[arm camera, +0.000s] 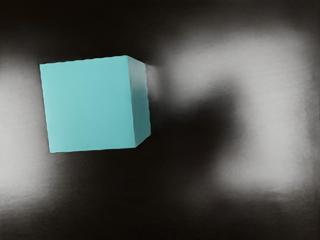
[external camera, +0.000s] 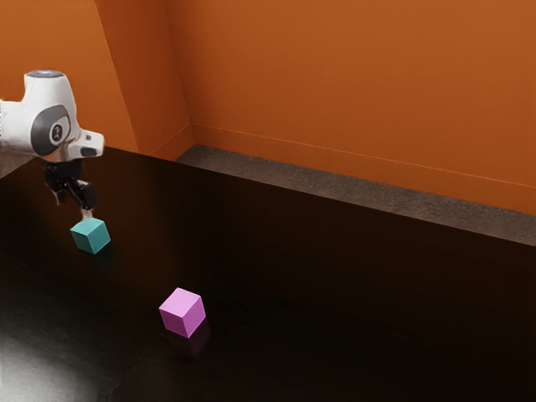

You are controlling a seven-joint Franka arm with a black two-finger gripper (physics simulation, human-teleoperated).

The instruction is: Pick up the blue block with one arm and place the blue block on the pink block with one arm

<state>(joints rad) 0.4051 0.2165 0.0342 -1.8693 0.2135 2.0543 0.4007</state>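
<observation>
Pink block: well apart, untouched.
Blue block: just below gripper, off-centre.
Fingers: spread, empty.
Risk: fingertip may strike its top, tipping it.

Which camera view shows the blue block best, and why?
The wrist view: the blue block looks large, its top and one side face clear. The exterior view shows it small, just under the gripper.

Exterior: side-on, wide. Wrist: close, downward (both share blue block).
</observation>
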